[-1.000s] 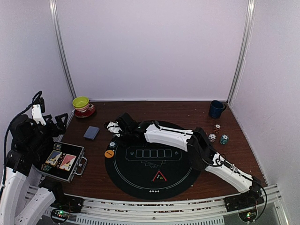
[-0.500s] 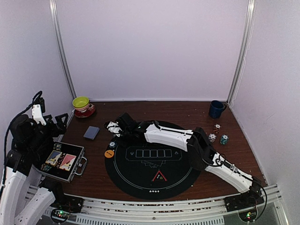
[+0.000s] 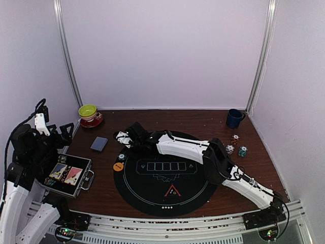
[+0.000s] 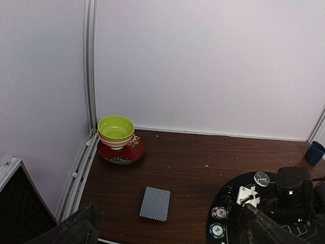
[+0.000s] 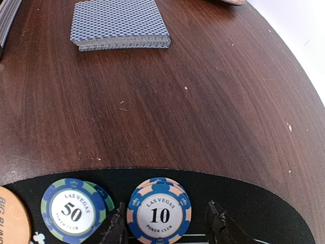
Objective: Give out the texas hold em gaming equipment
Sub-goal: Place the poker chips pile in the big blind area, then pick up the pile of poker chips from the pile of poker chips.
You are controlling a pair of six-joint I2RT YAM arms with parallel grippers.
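Chips (image 5: 159, 216) on blk mat (image 5: 238, 213) | wood tbl (image 5: 203, 101), white walls (image 3: 162, 51) | L tool (image 4: 168, 209) apart | R tool (image 5: 165, 205) apart astride chips

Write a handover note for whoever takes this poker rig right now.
Left gripper: open, empty, raised at the left.
Right gripper: open, astride the 10 chip on the mat's left edge.
Placed: 50 chip and orange button beside it; three chip piles right of the mat; red triangle on the mat's near side.
Left: card deck lies undealt on the table; open case probably holds more.
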